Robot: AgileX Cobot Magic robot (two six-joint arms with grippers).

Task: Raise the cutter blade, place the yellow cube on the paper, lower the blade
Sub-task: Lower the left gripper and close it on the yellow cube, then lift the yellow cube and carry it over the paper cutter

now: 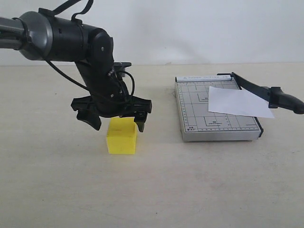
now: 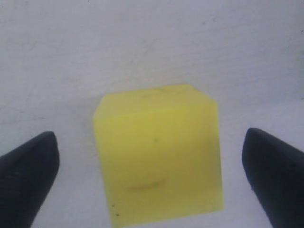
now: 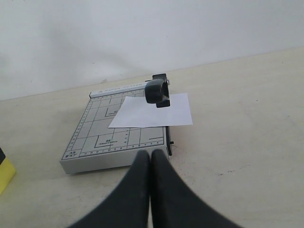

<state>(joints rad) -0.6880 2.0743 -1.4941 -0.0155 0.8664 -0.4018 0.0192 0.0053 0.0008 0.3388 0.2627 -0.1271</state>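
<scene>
The yellow cube [image 1: 121, 136] [image 2: 159, 156] sits on the table, left of the cutter. My left gripper [image 1: 118, 124] [image 2: 151, 142] hangs just over it, open, with one black fingertip [image 2: 33, 171] on either side and a gap to the cube on both. The cutter blade [image 1: 266, 92] [image 3: 157, 90] stands lifted off the grey gridded base [image 1: 199, 121] [image 3: 90, 137], its thick handle out past the base's right edge. The paper [image 1: 240, 102] [image 3: 152, 111] lies on the base, overhanging that edge. My right gripper [image 3: 151, 156] is shut and empty, well away from the cutter.
A pale wall [image 1: 190, 28] closes the back of the beige table [image 1: 190, 190]. A corner of the cube [image 3: 4, 173] shows at the edge of the right wrist view. The right arm is out of the exterior view.
</scene>
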